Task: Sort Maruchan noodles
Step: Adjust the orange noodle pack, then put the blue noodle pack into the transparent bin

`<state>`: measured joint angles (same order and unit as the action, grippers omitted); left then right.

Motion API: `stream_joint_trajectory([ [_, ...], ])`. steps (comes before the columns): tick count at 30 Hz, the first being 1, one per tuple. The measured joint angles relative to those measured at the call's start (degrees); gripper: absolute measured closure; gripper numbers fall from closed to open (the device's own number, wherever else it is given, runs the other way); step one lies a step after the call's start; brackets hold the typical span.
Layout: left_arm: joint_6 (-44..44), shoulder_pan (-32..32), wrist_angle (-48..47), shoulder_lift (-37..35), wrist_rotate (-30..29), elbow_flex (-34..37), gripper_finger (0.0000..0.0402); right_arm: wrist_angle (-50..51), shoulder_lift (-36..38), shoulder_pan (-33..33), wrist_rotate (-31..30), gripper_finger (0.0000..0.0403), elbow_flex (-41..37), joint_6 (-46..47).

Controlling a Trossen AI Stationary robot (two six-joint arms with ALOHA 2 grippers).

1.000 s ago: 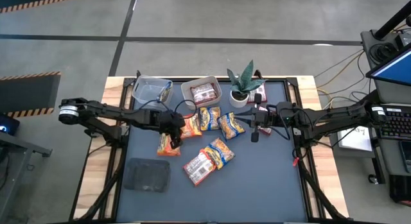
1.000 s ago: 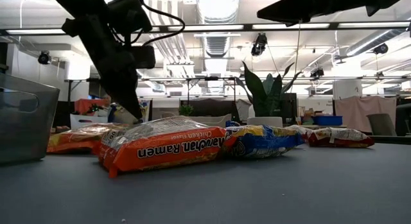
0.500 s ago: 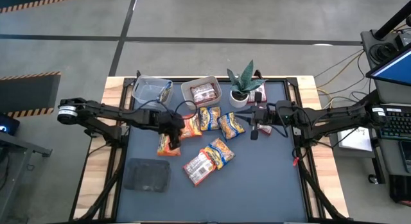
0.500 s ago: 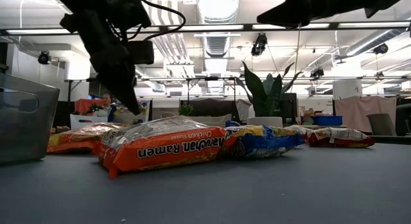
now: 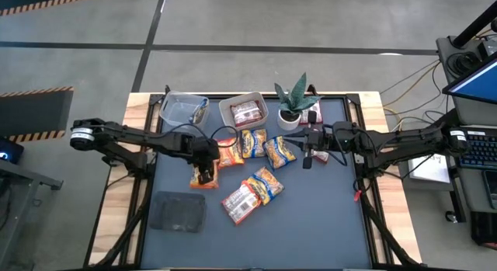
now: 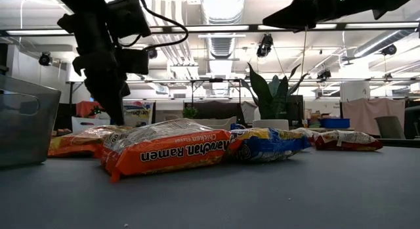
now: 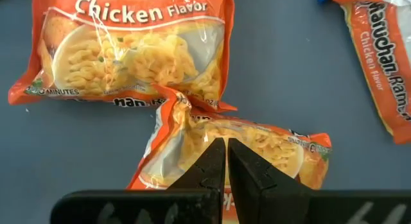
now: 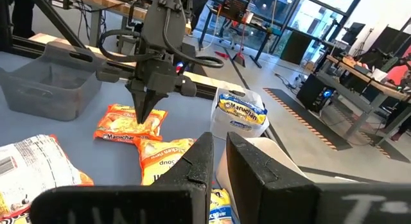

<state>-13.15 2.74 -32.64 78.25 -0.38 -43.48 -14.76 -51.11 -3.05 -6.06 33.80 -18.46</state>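
Nearest the front edge of the table point(image 5: 326, 224) there's the dark grey tub point(image 5: 178, 211) off to my left, and just beside it toward the middle a red-and-white noodle packet point(image 5: 238, 203) overlapped by a blue-yellow one point(image 5: 266, 184). One step further in is where I'm actually working: my left end effector point(image 5: 206, 174) is pointed straight down over a crumpled orange chicken packet point(image 7: 257, 144), fingers point(image 7: 209, 166) pressed fully together. Honestly can't tell from the wrist view whether the tips have a pinch of the wrapper or are only resting on it; the plastic does look puckered up right there. Just past that one lies a flat orange Chicken Flavor packet point(image 7: 135, 51), then a row with another blue-yellow packet point(image 5: 253, 143) and its twin point(image 5: 279, 152) to the right. My right end effector point(image 5: 307, 157) hangs above the table just beyond that row on the right side, fingers almost touching, nothing in them. Toward the back there's a small potted plant point(image 5: 293, 100) with a red packet point(image 5: 314, 116) beside it, a clear tub point(image 5: 264, 108) holding one red-and-white packet point(image 5: 245, 113), and a second clear tub point(image 5: 182, 108) at the back left corner.
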Motion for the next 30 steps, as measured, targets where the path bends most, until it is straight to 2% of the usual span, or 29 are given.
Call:
stream_joint_trajectory([
  [17, -1.36, -0.07, 4.09, 6.79, -0.19, 0.04, 0.0401, -0.02, 0.01, -0.02, 0.00, 0.0369, 0.00, 0.00],
  [25, -1.24, -0.07, 16.07, 6.98, -0.45, 0.04, 0.0401, -0.01, 0.00, 0.00, 0.01, 0.0369, 0.00, 0.01],
  [30, 0.95, -0.07, 14.23, 6.04, -0.37, -1.33, 0.0401, -0.01, 0.01, 0.00, 0.00, 0.0369, 0.00, 0.02],
])
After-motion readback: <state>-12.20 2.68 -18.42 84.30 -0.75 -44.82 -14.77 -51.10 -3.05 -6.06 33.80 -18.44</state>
